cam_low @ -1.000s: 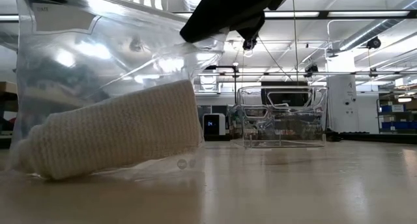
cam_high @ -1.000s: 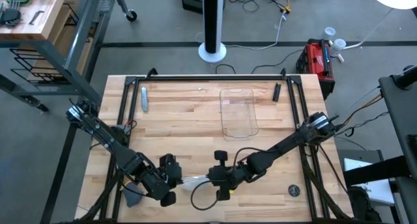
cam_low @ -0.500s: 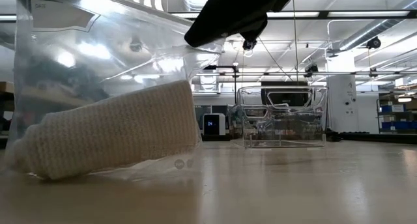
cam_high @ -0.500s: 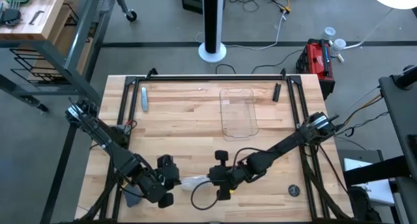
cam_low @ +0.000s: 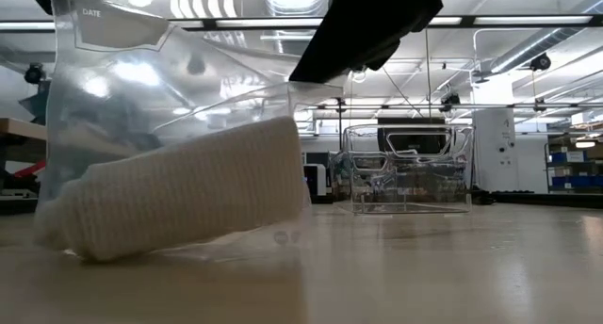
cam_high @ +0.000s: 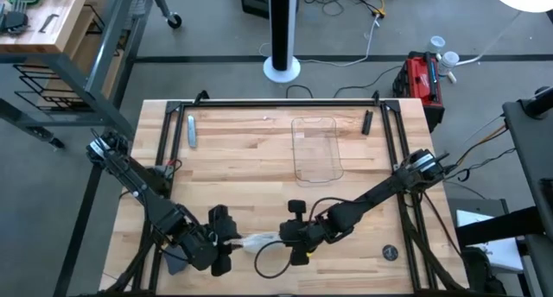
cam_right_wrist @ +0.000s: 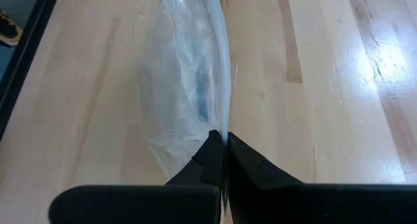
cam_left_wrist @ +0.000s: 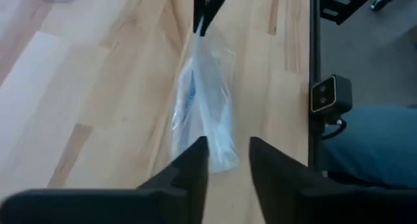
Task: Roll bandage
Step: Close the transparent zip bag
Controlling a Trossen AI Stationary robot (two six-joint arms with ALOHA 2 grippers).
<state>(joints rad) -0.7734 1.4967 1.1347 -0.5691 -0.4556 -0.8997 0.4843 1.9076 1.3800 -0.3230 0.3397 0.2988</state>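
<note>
The right gripper (cam_right_wrist: 223,149) pinches the bag (cam_high: 259,241) holding the bandage (cam_low: 179,187) near the table's (cam_high: 259,159) front edge. The left gripper (cam_left_wrist: 227,155) stands narrowly open at the bag's other end.

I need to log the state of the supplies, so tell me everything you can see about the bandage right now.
The bandage is an off-white roll of knitted, gauze-like fabric, still wound into a cylinder. It lies tilted inside a clear plastic bag, one end low on the wooden table and the other raised. The bag sits near the table's front edge between the two arms. The right tool is pinched shut on one edge of the bag, and the left tool is open around the opposite end. Neither touches the bandage directly.
</note>
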